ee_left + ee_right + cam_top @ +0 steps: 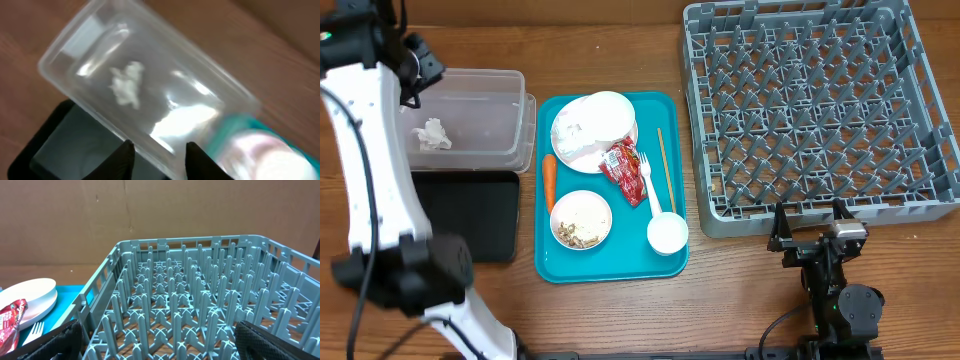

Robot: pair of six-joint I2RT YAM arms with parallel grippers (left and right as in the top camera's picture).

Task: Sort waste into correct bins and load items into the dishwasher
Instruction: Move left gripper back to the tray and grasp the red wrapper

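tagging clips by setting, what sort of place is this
Probably a lab mock-up of a dish-clearing station: a grey dish rack, a teal tray and a clear tub on a wooden table, with a brown board backdrop.

One large square grey plastic dish rack (820,110) stands at the far right. One teal rectangular tray (610,268) lies in the middle. To its left are two bins: one clear rectangular plastic tub (480,85) and one shallow black tray (480,205).

There is one crumpled white napkin (432,135) and one white round plate (575,140). There are two white bowls, a far bowl (610,108) and a near bowl (581,219). There is also one small white cup (667,234), one white plastic fork (650,190), one red printed snack wrapper (623,170) and one small orange carrot (549,180).

The thin wooden chopsticks (665,165) lie too close together to count.
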